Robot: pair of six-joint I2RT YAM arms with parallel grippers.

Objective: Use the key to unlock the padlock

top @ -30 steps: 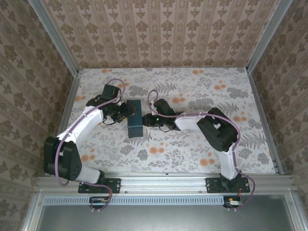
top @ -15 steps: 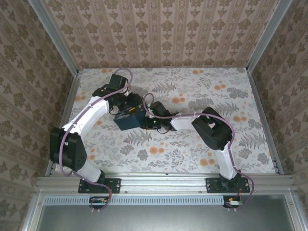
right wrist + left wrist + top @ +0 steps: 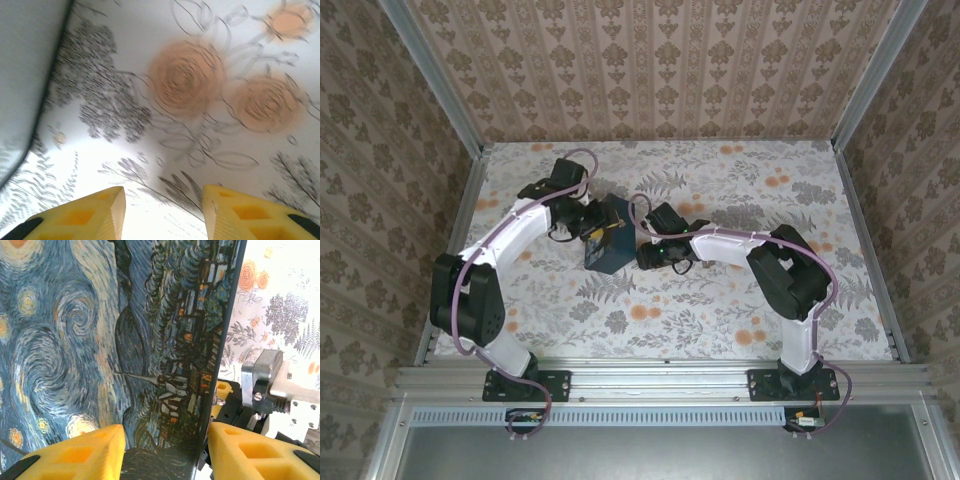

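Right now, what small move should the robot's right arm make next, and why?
Probably nudge the right fingers toward the box: they hang open and empty over the tablecloth, while the left fingers straddle the box's edge.

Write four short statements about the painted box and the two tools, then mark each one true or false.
1. The dark-blue swirl-painted box lies between the left tool and the right tool. True.
2. The right tool grips a key. False: its yellow fingers stand apart over bare floral tablecloth.
3. The box is seen between the left tool's yellow fingers. True.
4. The box rests against the far wall. False: it sits around the middle of the tablecloth.
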